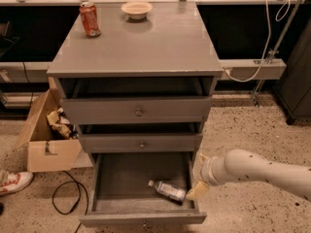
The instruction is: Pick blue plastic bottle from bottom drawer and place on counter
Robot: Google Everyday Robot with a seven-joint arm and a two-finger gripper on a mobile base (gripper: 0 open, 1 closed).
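Observation:
The blue plastic bottle (168, 190) lies on its side in the right front of the open bottom drawer (141, 219), white cap pointing left. My gripper (198, 175) hangs at the drawer's right edge, just right of the bottle and slightly above it. Its two cream fingers (197, 190) stand apart and hold nothing. The white arm comes in from the right. The counter (146, 47) is the grey cabinet top above.
A red-orange soda can (90, 19) and a small bowl (136, 8) stand at the back of the counter. The two upper drawers are slightly open. A cardboard box (43, 142), a black cable (65, 198) and a shoe (12, 181) lie left of the cabinet.

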